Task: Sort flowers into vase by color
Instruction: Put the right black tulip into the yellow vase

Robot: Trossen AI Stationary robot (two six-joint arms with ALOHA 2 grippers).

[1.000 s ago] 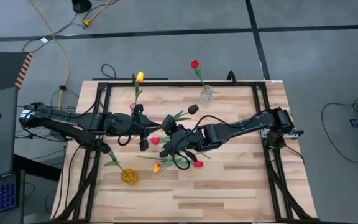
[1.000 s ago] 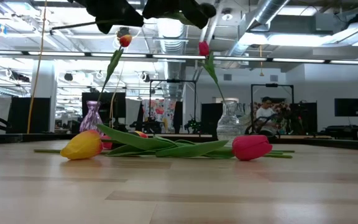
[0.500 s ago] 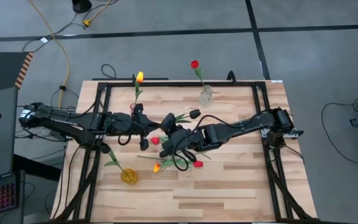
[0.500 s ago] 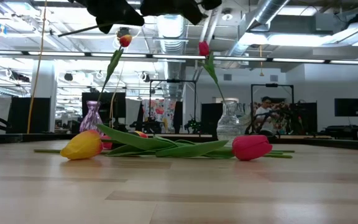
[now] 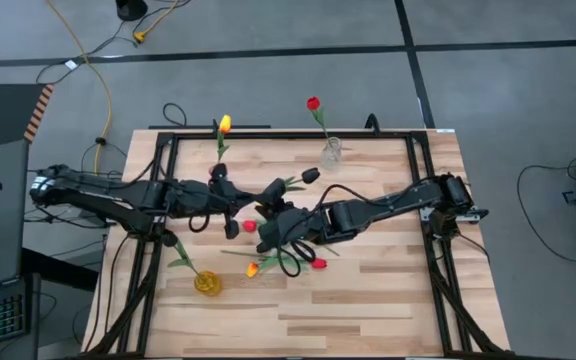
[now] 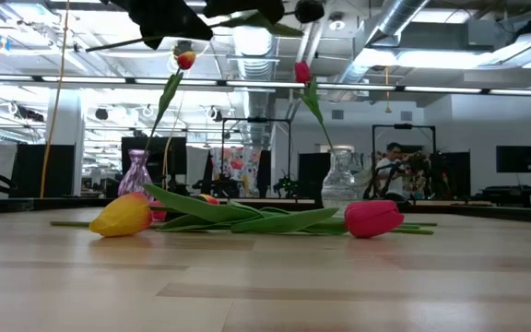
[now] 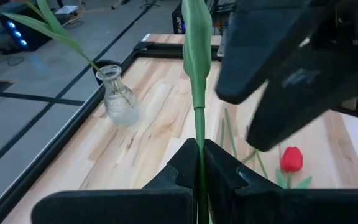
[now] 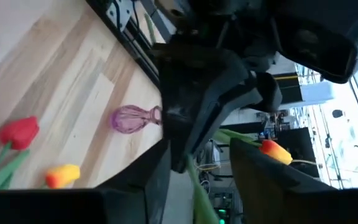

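Mid-table, the left gripper (image 7: 199, 163) pinches a dark tulip's (image 5: 310, 175) green stem, while the right gripper (image 8: 197, 163), jaws spread, lets it go. Beyond them, a clear vase (image 5: 332, 151) holds one red tulip (image 5: 313, 103); a yellow one (image 5: 225, 124) also stands. Several flowers (image 6: 247, 218) lie below, unsorted.

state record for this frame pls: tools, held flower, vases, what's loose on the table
left tool: shut on stem of dark tulip, held up over mid-table
right tool: open, fingers either side of same stem
clear vase: one red tulip
purple vase: one yellow tulip
loose flowers: red and yellow-orange heads lying on table
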